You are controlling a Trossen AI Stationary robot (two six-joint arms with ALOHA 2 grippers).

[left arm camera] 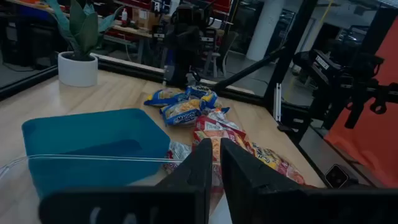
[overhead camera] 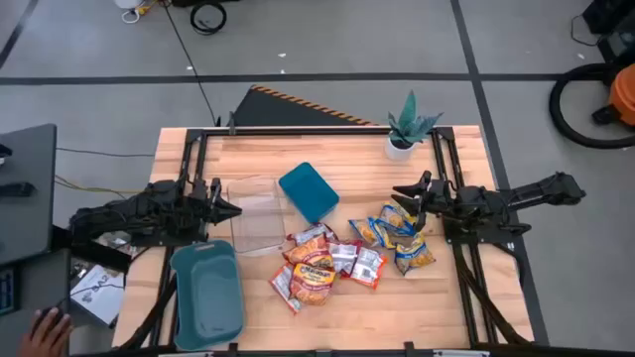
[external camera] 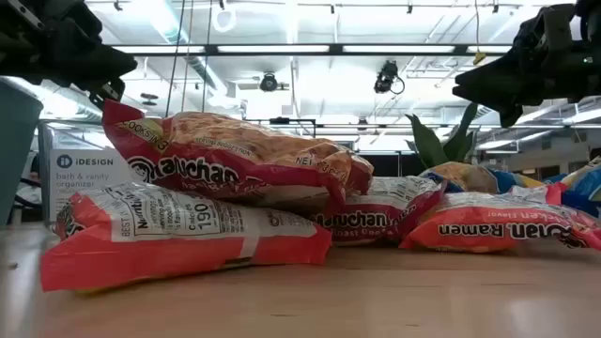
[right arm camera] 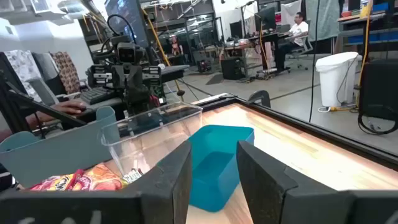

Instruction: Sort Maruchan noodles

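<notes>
The table (overhead camera: 327,317) was a pale, light-grained wooden top inside a black metal frame, standing on a grey concrete floor crossed by dark lines. The Maruchan noodles (overhead camera: 347,256), a heap of small flat crinkly plastic packets, lay on its near-middle part: red-and-white and orange packets overlapped one another toward the centre, and yellow-and-blue ones sat just beside them toward the right arm's side. In the low view one orange-red packet (external camera: 225,164) rested tilted on top of a red-and-white one.

A small teal plastic tray (overhead camera: 309,191) sat behind the heap, touching a clear plastic bin (overhead camera: 256,215). A larger teal plastic tray (overhead camera: 207,293) lay at the near left corner. A green spiky plant in a white pot (overhead camera: 407,129) stood at the far edge.

The left hand (overhead camera: 234,210) hovered over the clear bin's left edge, its fingers (left arm camera: 245,180) parted by only a narrow gap and holding nothing. The right hand (overhead camera: 399,191) hung just above the yellow-and-blue packets, its fingers (right arm camera: 264,171) moderately apart and empty.

Beyond the table the room showed ceiling strip lights, desks, black cables and an orange-and-black shop vacuum (overhead camera: 605,99). A person's hand (overhead camera: 45,332) showed at the near left corner of the high view.
</notes>
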